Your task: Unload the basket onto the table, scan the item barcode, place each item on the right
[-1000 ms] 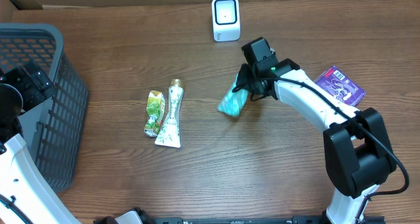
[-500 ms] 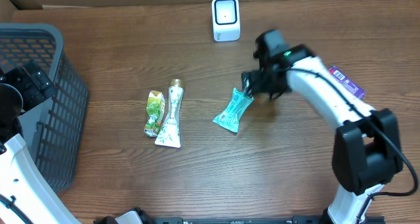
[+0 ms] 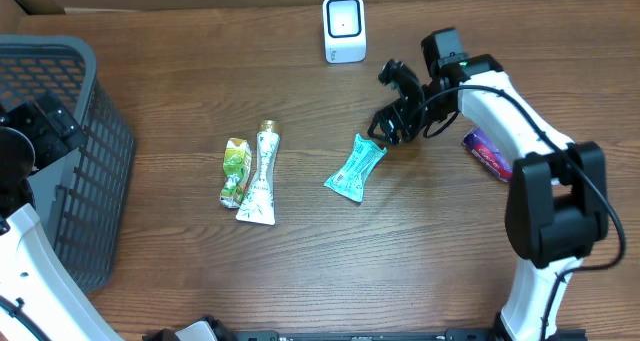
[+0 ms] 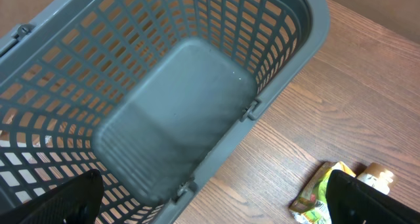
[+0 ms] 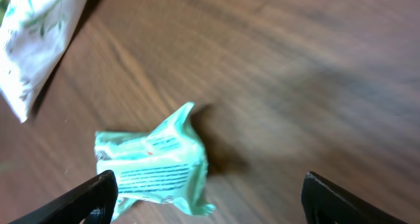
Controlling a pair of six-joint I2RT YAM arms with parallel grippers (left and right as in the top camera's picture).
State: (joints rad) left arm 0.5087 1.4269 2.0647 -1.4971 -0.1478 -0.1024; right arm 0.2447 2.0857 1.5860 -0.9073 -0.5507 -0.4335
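The teal packet (image 3: pixel 355 168) lies flat on the wooden table, free of any grip. In the right wrist view the teal packet (image 5: pixel 154 165) sits just in front of the left fingertip, printed lines facing up. My right gripper (image 3: pixel 390 103) hovers up and to the right of it, open, with nothing between the jaws (image 5: pixel 210 198). The white scanner (image 3: pixel 344 28) stands at the table's far edge, behind and left of that gripper. My left gripper (image 4: pixel 210 201) hangs open and empty over the grey basket's rim (image 4: pixel 289 73).
A green packet (image 3: pixel 235 171) and a white pouch (image 3: pixel 260 176) lie side by side left of centre. A purple packet (image 3: pixel 487 151) lies under the right arm. The grey basket (image 3: pixel 90 161) fills the left edge.
My right gripper opened and let go of the teal packet, which now lies on the table. The gripper then turned almost in place. The left arm stayed still.
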